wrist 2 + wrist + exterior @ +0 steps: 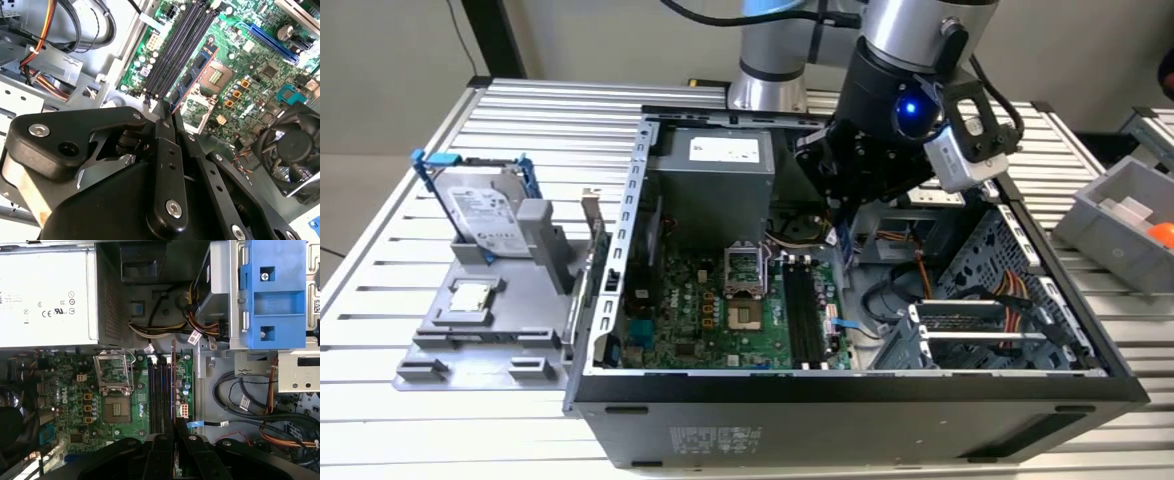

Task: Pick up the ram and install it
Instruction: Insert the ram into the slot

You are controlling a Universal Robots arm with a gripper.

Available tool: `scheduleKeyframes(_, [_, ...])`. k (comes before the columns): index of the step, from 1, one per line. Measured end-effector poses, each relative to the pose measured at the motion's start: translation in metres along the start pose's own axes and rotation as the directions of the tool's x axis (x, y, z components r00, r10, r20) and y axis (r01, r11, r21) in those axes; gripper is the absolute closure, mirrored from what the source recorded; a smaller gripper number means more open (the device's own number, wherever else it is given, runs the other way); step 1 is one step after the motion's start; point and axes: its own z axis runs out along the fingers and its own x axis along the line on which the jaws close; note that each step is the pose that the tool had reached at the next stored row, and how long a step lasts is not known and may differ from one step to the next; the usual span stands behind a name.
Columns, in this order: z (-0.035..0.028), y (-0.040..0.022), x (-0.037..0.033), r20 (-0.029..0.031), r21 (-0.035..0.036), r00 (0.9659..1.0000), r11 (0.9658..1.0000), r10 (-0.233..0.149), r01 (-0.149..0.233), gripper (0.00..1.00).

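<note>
Your gripper (pixel 169 116), fingers (pixel 165 150) clenched on the ram (pixel 192 75), hangs inside the case (pixel 854 385) over the memory slots (pixel 159 397): installation under way, calling for squaring the stick to a slot before pressing.

Certification marks on the power supply label (pixel 42 300), lettering too small to read

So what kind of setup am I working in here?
Likely a computer assembly test bench: an open desktop case lies on a slatted metal table, a hard drive stands in a grey parts fixture beside it, and the gripper holds the ram over the motherboard.
</note>
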Motion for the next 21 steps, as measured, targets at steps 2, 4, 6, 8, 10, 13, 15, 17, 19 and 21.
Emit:
scheduleKeyframes(2, [0.0024, -0.0004, -0.0001, 0.0001, 0.0002, 1.0, 1.0, 0.0, 0.0, 1.0])
scheduleKeyframes(4, [0.006, -0.0007, -0.0004, 0.0001, 0.0004, 1.0, 1.0, 0.0, 0.0, 1.0])
scheduleKeyframes(6, [0.0085, -0.0016, -0.0007, 0.0001, 0.0004, 1.0, 1.0, 0.0, 0.0, 1.0])
scheduleKeyframes(8, [0.009, -0.0031, -0.0008, -0.0006, 0.0009, 1.0, 1.0, 0.0, 0.0, 1.0])
scheduleKeyframes(10, [0.0093, -0.0043, -0.001, -0.0025, 0.0015, 1.0, 1.0, 0.0, 0.0, 1.0])
scheduleKeyframes(13, [0.0095, -0.008, -0.0014, -0.0068, 0.0026, 1.0, 1.0, 0.0, 0.0, 1.0])
scheduleKeyframes(15, [0.01, -0.0111, -0.0017, -0.0096, 0.0024, 1.0, 1.0, 0.0, 0.0, 1.0])
scheduleKeyframes(17, [0.0108, -0.0128, -0.0021, -0.0108, 0.0026, 0.9999, 1.0, 0.0, 0.0, 1.0])
scheduleKeyframes(19, [0.012, -0.0143, -0.0022, -0.0113, 0.0026, 0.9999, 1.0, 0.0, 0.0, 1.0])
scheduleKeyframes(21, [0.0141, -0.0145, -0.0023, -0.0114, 0.0029, 0.9999, 1.0, 0.001, 0.0, 1.0])
